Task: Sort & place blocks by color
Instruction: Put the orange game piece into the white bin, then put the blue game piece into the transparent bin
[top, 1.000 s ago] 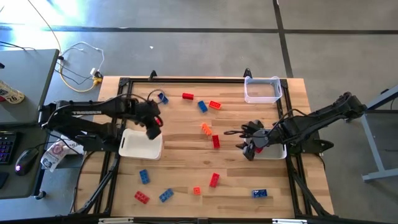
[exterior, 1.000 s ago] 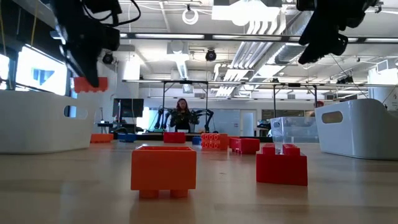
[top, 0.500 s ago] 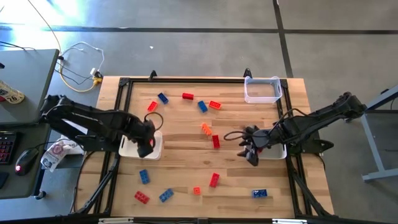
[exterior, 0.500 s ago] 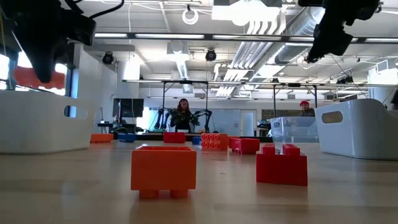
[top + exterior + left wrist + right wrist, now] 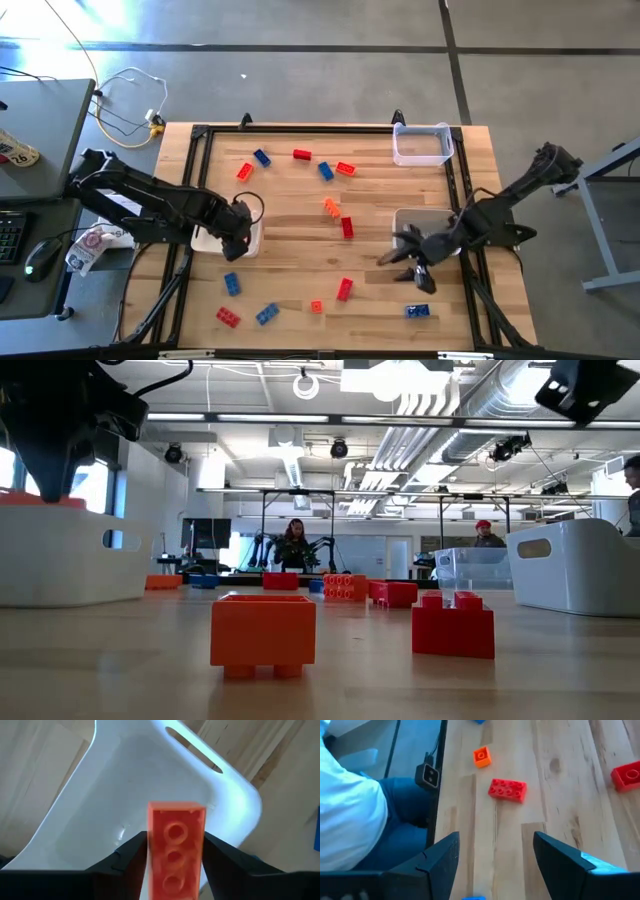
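Left gripper (image 5: 172, 851) clamps a red brick (image 5: 175, 851) lengthwise between its fingers, directly above the white tray (image 5: 150, 780) beneath it, so release means straight down; right gripper (image 5: 495, 865) hangs spread wide over scattered bricks, a red one (image 5: 507, 789) ahead.

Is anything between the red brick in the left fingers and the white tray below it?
Nothing visible: the red studded plastic brick hangs clamped in the left gripper directly over the bare white plastic tray.

I am reading no lettering anywhere — no label, brand or number is showing legibly on my arms, the bricks or the trays.
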Motion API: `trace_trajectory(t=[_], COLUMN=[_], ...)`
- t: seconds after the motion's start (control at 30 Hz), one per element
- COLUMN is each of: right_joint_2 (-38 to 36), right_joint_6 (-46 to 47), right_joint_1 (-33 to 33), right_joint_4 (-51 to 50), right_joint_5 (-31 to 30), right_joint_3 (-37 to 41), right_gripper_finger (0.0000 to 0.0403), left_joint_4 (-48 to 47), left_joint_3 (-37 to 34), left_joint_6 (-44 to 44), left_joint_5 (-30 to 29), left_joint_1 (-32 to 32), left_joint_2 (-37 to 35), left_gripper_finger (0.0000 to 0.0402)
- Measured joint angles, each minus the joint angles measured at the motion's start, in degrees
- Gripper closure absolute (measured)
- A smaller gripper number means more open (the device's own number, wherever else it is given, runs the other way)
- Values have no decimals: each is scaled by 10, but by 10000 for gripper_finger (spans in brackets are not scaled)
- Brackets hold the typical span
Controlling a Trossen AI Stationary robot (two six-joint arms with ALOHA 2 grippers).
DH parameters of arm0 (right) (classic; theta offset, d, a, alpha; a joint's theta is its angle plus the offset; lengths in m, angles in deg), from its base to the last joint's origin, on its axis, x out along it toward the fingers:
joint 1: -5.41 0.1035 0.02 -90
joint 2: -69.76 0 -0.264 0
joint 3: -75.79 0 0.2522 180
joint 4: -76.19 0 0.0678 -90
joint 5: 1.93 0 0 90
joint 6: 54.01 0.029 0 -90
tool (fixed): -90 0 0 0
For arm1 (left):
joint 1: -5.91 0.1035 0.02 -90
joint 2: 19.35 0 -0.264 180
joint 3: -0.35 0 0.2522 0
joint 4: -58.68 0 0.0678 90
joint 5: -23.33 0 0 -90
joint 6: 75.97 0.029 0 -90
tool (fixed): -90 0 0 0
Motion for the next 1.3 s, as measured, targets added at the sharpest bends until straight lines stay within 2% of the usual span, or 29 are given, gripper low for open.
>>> trace_trajectory(t=[0.17,0.37,1.3], right_joint_2=[14,51,222], right_joint_6=[15,42,166], right_joint_1=[54,105,219], right_joint_4=[1,4,-5], right_joint_5=[-46,-68,-42], right_joint_3=[0,0,0], right_gripper_finger=[165,165,165], left_joint_4=[5,7,8], left_joint_3=[0,0,0], left_joint_6=[-9,-17,-66], left_joint_5=[-1,-2,4], left_joint_1=[1,1,1], left_joint_2=[11,12,10], left_gripper_finger=[210,187,188])
